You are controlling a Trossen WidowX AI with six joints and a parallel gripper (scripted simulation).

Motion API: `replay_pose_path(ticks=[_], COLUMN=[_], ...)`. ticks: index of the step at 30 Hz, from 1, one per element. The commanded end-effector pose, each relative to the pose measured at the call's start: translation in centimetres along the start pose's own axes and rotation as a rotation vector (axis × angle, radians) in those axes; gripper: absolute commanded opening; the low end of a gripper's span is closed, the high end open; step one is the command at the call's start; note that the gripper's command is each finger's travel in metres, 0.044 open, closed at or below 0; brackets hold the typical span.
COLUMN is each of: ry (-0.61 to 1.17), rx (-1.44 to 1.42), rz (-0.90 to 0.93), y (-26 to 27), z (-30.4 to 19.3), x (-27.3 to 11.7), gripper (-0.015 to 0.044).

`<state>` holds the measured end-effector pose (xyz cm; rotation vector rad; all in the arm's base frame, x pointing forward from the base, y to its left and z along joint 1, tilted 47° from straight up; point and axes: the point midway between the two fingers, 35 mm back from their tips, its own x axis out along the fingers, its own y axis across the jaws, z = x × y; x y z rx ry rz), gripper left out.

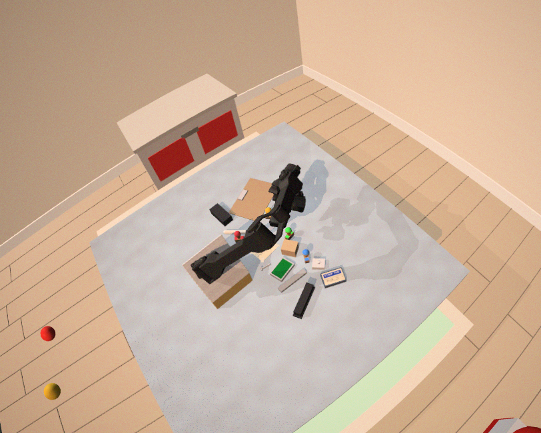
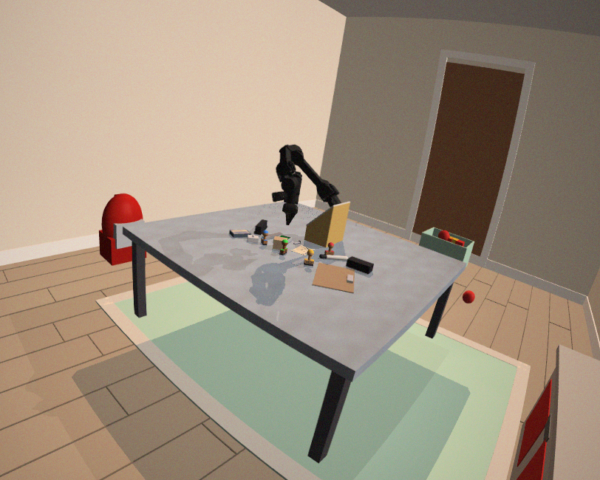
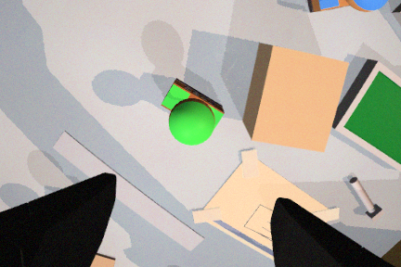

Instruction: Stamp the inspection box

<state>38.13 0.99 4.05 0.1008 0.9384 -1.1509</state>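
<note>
You work in a room with plain walls [image 1: 424, 69] [image 2: 186, 103] and a plank floor [image 1: 18, 298] [image 2: 10, 351]; a brown door [image 2: 476, 154] is well apart from the fingers. Below the fingers stretches the grey table [image 1: 191, 363] [image 2: 341, 320] [image 3: 116, 13], marked by soft shadows, with a pale green rug [image 1: 378, 382] [image 2: 202, 351] under it. A cabinet [image 1: 177, 111] [image 2: 590, 402] with red doors stands beyond the table, well apart from your fingers.

Your black arm [image 1: 287, 190] [image 2: 313, 175] reaches over the table, and its gripper [image 2: 288, 219] [image 3: 195, 200] points down above the surface. Its fingers are partly open, a bit more than half, and nothing is between them. In the top view you cannot tell the fingertips from the arm.

In the wrist view, the tan block [image 1: 289, 248] [image 2: 278, 242] [image 3: 297, 98] lies ahead of the fingers, to the right side. The taped card [image 1: 268, 252] [image 2: 300, 249] [image 3: 265, 184] is partly hidden by the right-hand finger of that view; whether its box has a print, you cannot tell. The green ink pad [image 1: 281, 268] [image 2: 285, 237] [image 3: 381, 120] is farther right. The green-topped stamp [image 1: 288, 231] [image 2: 284, 242] [image 3: 191, 122] stands upright on the table, ahead of the gap between your fingers and apart from both; its word is not readable
</note>
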Motion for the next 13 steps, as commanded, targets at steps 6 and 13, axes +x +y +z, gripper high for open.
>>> replay_pose_path(ticks=[6, 13], ry=[-0.001, -0.001], rx=[0.0, 0.0], rz=[0.001, 0.001], y=[0.03, 0.03], z=[0.0, 0.0], x=[-0.06, -0.06], gripper=[0.0258, 0.0258])
